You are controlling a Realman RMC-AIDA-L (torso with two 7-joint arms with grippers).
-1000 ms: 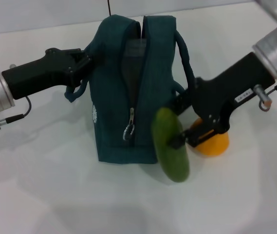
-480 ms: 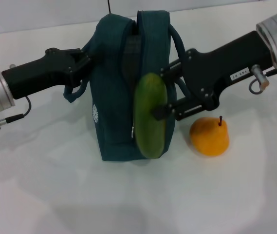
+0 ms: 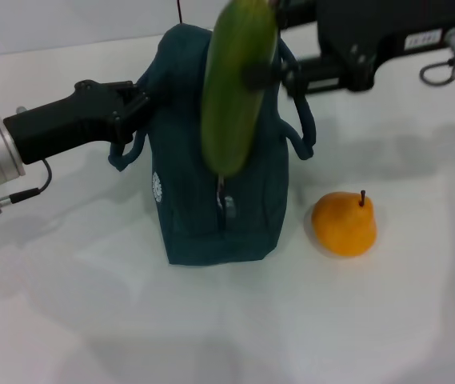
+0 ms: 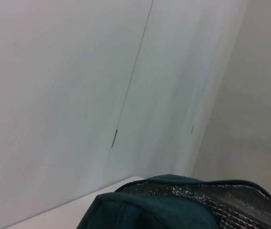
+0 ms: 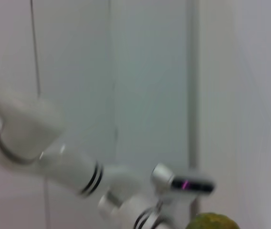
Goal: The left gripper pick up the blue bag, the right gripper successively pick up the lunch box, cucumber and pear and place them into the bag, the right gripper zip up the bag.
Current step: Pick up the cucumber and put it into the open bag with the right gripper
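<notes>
Right end effector [image 3: 271,68] clamped on the cucumber [image 3: 237,88], held upright over the top of the blue bag [image 3: 211,208]; pear [image 3: 344,224] on the table [image 3: 387,320] below it, just beside the bag; left end effector [image 3: 135,108] gripping the bag's upper side, fingers closed on fabric.

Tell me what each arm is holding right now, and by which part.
The right tool grips the long green cucumber across its upper middle, above the dark teal fabric bag. The left tool holds the bag's upper left edge.
</notes>
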